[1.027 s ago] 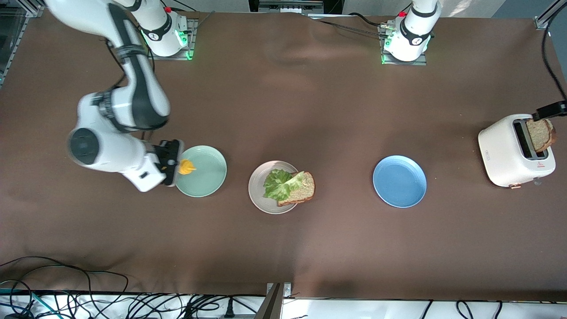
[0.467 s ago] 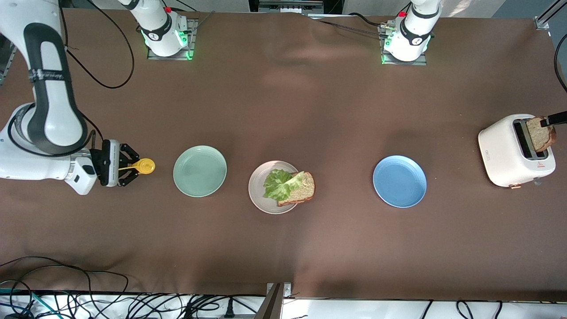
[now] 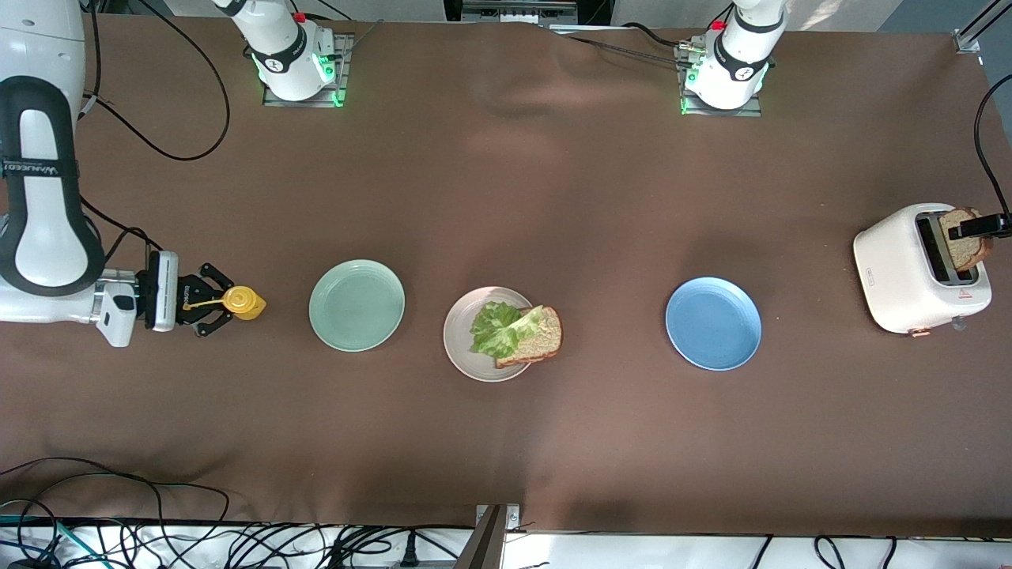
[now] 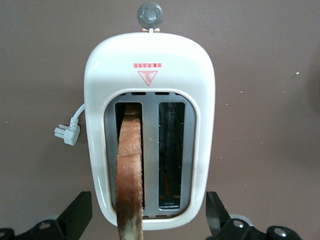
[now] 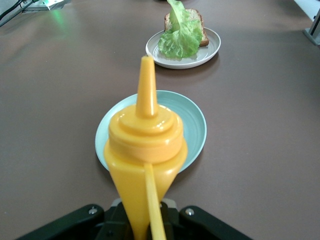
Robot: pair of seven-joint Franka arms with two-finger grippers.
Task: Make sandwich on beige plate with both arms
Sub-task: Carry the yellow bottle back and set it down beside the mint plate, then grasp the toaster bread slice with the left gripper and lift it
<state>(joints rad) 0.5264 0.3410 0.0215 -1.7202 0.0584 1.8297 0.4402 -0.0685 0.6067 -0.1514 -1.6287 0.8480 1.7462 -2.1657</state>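
We see the round pale beige plate (image 3: 486,333) mid-surface, between the mint-green plate (image 3: 356,305) toward the right arm's end and the round blue plate (image 3: 713,323) toward the left arm's end. On it lie a square slice of brown speckled bread (image 3: 534,338), overhanging the rim, and a ruffled green lettuce leaf (image 3: 496,327) partly over it.

Our right gripper (image 3: 207,303) is beside the mint-green plate, near the right arm's edge of the brown cloth surface (image 3: 553,197), its fingers closed on a yellow squeeze bottle (image 3: 242,303).

Our left gripper (image 3: 979,226) is over the white two-slot toaster (image 3: 917,269) at the left arm's end; its fingers are wide open. A second brown bread slice (image 3: 964,241) stands up out of one slot.

Open cloth lies nearer the front camera than all three plates.
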